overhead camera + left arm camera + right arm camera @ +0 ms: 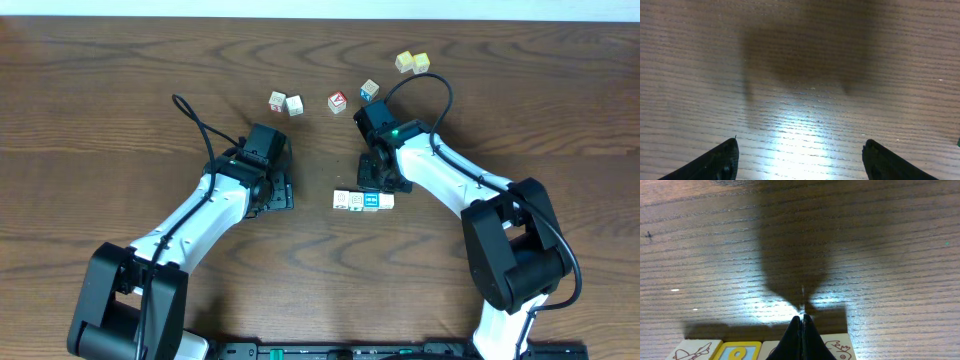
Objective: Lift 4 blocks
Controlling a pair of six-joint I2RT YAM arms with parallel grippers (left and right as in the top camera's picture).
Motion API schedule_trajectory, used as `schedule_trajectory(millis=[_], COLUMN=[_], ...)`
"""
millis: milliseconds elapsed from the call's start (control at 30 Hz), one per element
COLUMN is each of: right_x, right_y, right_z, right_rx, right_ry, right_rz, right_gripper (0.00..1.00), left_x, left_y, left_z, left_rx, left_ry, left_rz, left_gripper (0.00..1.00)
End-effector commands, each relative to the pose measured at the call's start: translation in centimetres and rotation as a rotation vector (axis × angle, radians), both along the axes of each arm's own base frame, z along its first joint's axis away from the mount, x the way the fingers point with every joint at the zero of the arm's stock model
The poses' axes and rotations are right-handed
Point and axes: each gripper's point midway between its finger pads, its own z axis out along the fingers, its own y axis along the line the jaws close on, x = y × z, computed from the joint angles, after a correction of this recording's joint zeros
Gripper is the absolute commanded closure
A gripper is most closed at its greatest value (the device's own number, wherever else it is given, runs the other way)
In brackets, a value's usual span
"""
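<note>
Here, over the brown wooden table (120,80), left fingers (715,162) gape empty, right fingers (796,340) pinched together holding nothing.

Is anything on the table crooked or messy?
Nothing looks broken or spilled. Four blocks sit in a tidy row by the shut right end effector. The only untidy bit is the loose cubes farther back, which are scattered and turned at different angles.
</note>
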Motion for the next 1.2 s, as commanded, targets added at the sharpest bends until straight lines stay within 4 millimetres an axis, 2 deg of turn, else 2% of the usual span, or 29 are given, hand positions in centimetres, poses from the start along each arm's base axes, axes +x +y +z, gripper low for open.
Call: schedule_trajectory(millis=[0,1167], right_x=[0.05,0.33], right_y=[0.60,0.72], right_z=[0.11,0.16], right_rx=[0.013,0.031], right_ry=[0.001,-0.004], right_rz=[0.010,-0.002], right_gripper=[0.99,0.99], left_x=[-0.25,-0.23], left_y=[0.41,0.41], left_z=[-0.27,-0.27], left_rx=[0.013,0.013], left_ry=[0.007,0.006], left_rz=[0.018,0.018], left_gripper=[0.21,0.20])
